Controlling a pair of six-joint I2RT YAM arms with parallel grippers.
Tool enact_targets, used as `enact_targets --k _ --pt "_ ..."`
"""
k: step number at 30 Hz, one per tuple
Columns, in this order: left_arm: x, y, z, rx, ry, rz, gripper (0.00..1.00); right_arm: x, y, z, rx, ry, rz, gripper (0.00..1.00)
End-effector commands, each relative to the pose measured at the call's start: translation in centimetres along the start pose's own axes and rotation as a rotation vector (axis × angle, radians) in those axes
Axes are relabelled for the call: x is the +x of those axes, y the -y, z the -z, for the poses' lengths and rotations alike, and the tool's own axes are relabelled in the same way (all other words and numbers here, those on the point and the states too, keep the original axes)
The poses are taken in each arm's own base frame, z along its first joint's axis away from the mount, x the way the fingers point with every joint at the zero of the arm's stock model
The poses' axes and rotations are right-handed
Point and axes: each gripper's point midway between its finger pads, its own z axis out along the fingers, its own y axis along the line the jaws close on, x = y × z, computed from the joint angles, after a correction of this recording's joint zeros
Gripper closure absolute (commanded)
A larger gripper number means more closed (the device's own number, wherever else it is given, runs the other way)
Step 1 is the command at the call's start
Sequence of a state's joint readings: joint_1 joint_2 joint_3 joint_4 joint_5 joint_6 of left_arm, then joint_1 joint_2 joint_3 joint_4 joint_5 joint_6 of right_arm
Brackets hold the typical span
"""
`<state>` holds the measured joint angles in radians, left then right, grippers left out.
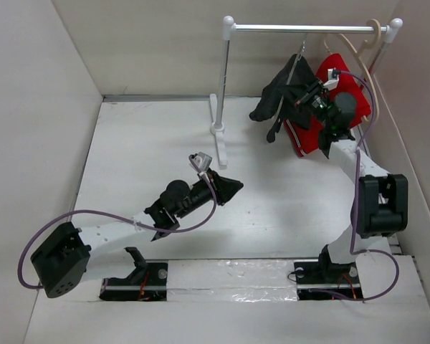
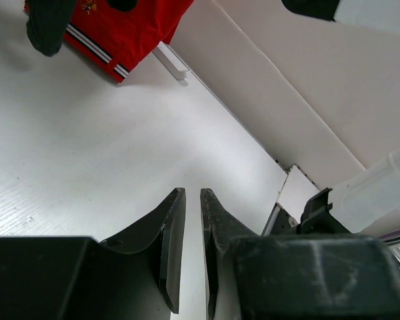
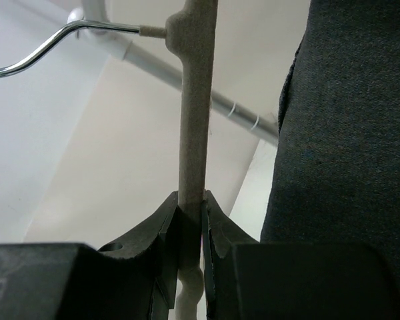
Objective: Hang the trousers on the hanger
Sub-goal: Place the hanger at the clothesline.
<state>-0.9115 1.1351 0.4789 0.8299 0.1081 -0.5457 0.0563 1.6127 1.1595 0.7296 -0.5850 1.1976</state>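
Note:
The black trousers (image 1: pixel 278 99) hang bunched over the grey hanger (image 1: pixel 299 61), whose hook reaches the rail at the back right. My right gripper (image 1: pixel 317 93) is up beside them, shut on the hanger. In the right wrist view the hanger's grey bar (image 3: pixel 192 120) is pinched between the fingers of the gripper (image 3: pixel 191 200), its metal hook curves off to the upper left, and the trousers (image 3: pixel 347 133) fill the right side. My left gripper (image 1: pixel 236 186) hovers over mid-table, apart from the garments. It is shut (image 2: pixel 193 193) with only a thin slit and nothing inside.
A white clothes rack (image 1: pixel 301 29) stands at the back, its post and foot (image 1: pixel 218 132) left of the trousers. Red shorts with white trim (image 1: pixel 344 89) hang on a cream hanger (image 1: pixel 365 61) just behind my right gripper. Walls close in on both sides.

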Motion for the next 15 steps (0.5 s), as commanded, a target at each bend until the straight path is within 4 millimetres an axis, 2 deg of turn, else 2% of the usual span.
enact_targets --k 1,4,6,9,15 --pt "-0.6 -0.3 0.8 -0.041 0.040 -0.025 0.87 -5.5 -10.1 -0.5 -0.272 0.139 0.228 1.00" --pt "0.3 0.1 1.0 -0.030 0.024 -0.021 0.87 -5.8 -9.8 -1.3 -0.274 0.128 0.221 1.00" --pt "1.1 0.0 0.9 -0.037 0.005 -0.021 0.87 -6.4 -10.1 -1.4 -0.281 0.133 0.228 1.00" --pt "2.1 -0.3 0.8 -0.049 -0.023 -0.006 0.87 -7.9 -9.3 -1.6 -0.254 0.150 0.227 1.00" --pt "2.4 -0.4 0.9 -0.045 -0.023 -0.001 0.84 -9.5 -7.5 -2.6 -0.228 0.145 0.212 1.00"
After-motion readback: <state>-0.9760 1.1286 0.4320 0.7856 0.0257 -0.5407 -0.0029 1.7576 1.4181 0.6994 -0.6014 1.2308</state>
